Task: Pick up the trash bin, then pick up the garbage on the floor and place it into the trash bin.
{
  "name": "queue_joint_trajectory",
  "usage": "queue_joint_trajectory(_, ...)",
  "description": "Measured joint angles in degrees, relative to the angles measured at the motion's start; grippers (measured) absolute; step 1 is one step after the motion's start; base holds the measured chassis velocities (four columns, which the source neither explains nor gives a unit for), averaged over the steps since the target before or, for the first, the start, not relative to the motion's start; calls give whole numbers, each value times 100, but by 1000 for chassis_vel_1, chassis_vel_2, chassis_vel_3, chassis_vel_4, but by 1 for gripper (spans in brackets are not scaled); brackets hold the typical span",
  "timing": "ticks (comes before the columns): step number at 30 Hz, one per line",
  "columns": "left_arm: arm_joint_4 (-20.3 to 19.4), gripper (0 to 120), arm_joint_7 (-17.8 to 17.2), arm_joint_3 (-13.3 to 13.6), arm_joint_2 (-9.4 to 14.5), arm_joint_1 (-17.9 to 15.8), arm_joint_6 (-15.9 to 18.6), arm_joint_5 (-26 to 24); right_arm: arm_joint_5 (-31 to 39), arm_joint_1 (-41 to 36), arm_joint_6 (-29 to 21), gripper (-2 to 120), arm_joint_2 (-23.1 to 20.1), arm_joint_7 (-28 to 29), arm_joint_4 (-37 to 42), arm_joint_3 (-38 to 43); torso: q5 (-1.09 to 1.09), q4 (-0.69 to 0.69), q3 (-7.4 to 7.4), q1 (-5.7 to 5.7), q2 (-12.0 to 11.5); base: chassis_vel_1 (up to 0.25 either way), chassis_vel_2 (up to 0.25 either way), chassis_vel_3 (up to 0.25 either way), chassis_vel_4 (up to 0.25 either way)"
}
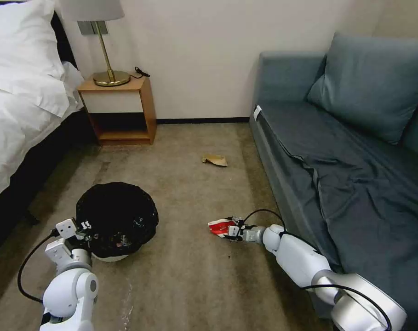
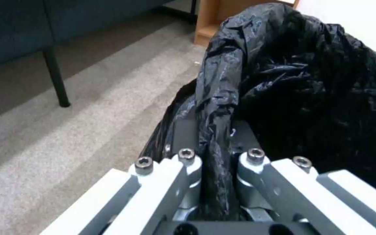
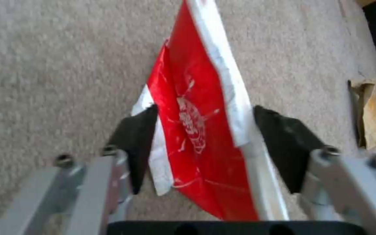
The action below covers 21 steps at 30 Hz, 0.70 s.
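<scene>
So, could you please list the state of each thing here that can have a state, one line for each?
Left hand: shut on the bag-covered rim of the trash bin.
Trash bin: upright, lined with a black bag, held at its rim.
Right hand: low over the carpet, fingers either side of the paper cup.
Paper cup: crushed flat, red and white.
Tan paper: crumpled, lying on the carpet, untouched.

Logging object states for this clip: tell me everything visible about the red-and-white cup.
The crushed paper cup is flattened, red with a white rim band and a faint white printed emblem. It shows low against the tan carpet before the sofa, between the right tool's dark pads, which are closing on its two edges. Whether it is off the floor cannot be told.
</scene>
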Motion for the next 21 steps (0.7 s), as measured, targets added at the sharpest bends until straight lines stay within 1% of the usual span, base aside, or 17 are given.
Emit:
queue_joint_trajectory(2,9,4,0,12,4,-19,0,-1,123,-22,5,45,-2,-7,21,-2,0,1,0,0,0,0,0,0,0)
queue_joint_trajectory(3,9,4,0,12,4,-19,0,-1,123,-22,5,45,-2,-7,21,-2,0,1,0,0,0,0,0,0,0)
queue_joint_trajectory(4,12,4,0,16,5,-31,0,-1,155,-22,5,40,-2,-8,26,-4,0,0,0,0,0,0,0,0,0)
queue_joint_trajectory(5,12,4,0,16,5,-31,0,-1,155,-22,5,40,-2,-8,26,-4,0,0,0,0,0,0,0,0,0)
queue_joint_trajectory(7,19,4,1,19,7,-50,0,-2,189,-23,6,30,-2,-9,28,-11,0,0,0,0,0,0,0,0,0)
queue_joint_trajectory(8,20,4,0,20,8,-60,1,-3,217,-22,7,23,-4,-10,30,-18,0,0,0,0,0,0,0,0,0)
queue_joint_trajectory(9,20,4,0,20,8,-60,1,-3,217,-22,7,23,-4,-10,30,-18,0,0,0,0,0,0,0,0,0)
queue_joint_trajectory(10,20,4,0,20,11,-67,2,-5,236,-24,7,19,-4,-10,30,-20,0,1,0,0,0,0,0,0,0)
queue_joint_trajectory(11,21,4,-2,19,16,-75,5,-10,256,-36,11,12,-5,-10,32,-22,0,1,0,0,0,0,0,0,0)
queue_joint_trajectory(12,21,4,-2,19,16,-75,5,-10,256,-36,11,12,-5,-10,32,-22,0,1,0,0,0,0,0,0,0)
queue_joint_trajectory(14,25,4,-6,13,23,-84,8,-23,273,-54,19,4,-6,-10,37,-19,0,0,0,0,0,0,0,0,0)
queue_joint_trajectory(15,25,4,-6,13,23,-84,8,-23,273,-54,19,4,-6,-10,37,-19,0,0,0,0,0,0,0,0,0)
queue_joint_trajectory(16,31,4,-8,11,26,-86,10,-30,293,-70,20,0,-10,5,53,-16,0,0,0,0,0,0,0,0,0)
queue_joint_trajectory(21,46,4,-40,32,4,-95,19,-64,507,-134,26,0,-16,151,113,-33,0,0,0,0,0,0,0,0,0)
